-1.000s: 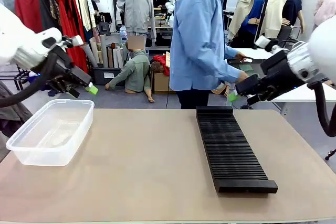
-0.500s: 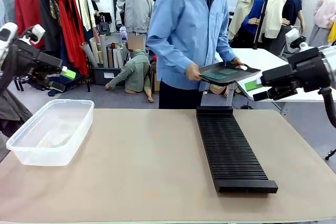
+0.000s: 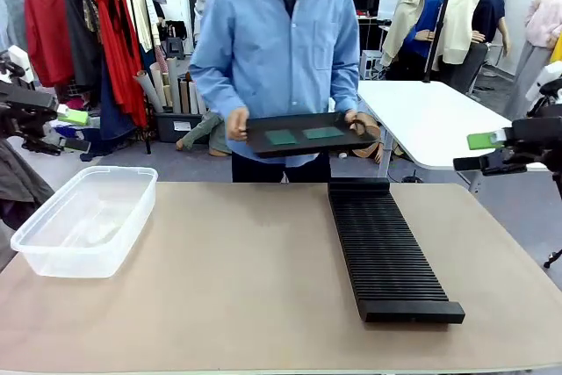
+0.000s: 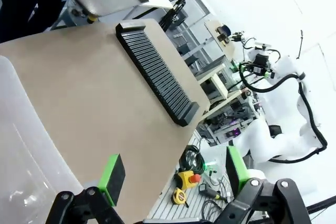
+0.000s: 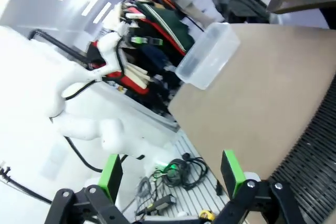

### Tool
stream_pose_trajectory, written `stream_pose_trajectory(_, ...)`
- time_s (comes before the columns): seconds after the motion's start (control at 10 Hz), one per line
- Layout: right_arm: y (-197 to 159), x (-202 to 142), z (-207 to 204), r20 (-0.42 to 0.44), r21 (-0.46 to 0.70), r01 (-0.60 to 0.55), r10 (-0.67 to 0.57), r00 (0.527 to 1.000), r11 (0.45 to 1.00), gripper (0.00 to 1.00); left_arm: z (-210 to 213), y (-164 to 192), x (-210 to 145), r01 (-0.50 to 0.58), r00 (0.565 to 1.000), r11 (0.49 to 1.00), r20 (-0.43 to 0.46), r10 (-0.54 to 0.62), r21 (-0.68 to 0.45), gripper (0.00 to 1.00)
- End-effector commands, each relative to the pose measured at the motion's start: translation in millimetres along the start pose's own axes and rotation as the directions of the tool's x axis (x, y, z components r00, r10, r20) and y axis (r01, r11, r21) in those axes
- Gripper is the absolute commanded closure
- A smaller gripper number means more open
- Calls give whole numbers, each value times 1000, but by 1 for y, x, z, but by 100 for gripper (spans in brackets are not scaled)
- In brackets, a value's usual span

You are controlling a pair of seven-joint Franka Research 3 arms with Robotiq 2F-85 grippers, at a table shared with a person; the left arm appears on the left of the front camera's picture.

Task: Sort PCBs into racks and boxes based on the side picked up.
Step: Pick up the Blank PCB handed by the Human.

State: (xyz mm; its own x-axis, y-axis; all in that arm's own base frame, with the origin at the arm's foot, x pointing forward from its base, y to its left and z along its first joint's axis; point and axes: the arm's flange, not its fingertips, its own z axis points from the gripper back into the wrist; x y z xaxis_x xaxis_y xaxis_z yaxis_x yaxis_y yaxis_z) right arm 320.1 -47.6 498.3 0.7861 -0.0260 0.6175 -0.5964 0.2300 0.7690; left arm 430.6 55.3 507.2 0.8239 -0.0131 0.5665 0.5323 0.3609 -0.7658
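PCBs [image 3: 281, 137] on tray [image 3: 260, 147], far from left gripper [image 3: 73, 130]

no legible text, labels, brands, numbers or signs anywhere

Even, bright overhead light is cast; wrist views are blown out white, tilted, softly blurred at edges.

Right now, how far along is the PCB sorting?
Done: nothing; the rack and the box look empty. In hand: a person holds a black tray carrying two PCBs; left pincer and right pincer hang open at the table sides. Left: all the sorting.
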Motion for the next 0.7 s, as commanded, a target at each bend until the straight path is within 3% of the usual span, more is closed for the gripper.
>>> stream_pose_trajectory(0.0,-14,8,3,-5,61,23,-22,1000,998,0,-3,9,7,27,1000,999,9,-27,-28,0)
stream_pose_trajectory(0.4,-19,0,14,5,138,63,-65,998,988,0,7,26,-2,4,999,1000,48,-3,-31,0)
stream_pose_trajectory(0.5,-18,-1,14,13,141,79,-81,997,987,0,7,29,-5,46,998,999,51,-45,-10,0)
stream_pose_trajectory(0.6,-15,-3,12,22,127,58,-61,998,990,0,8,29,-9,157,985,986,62,-160,48,0)
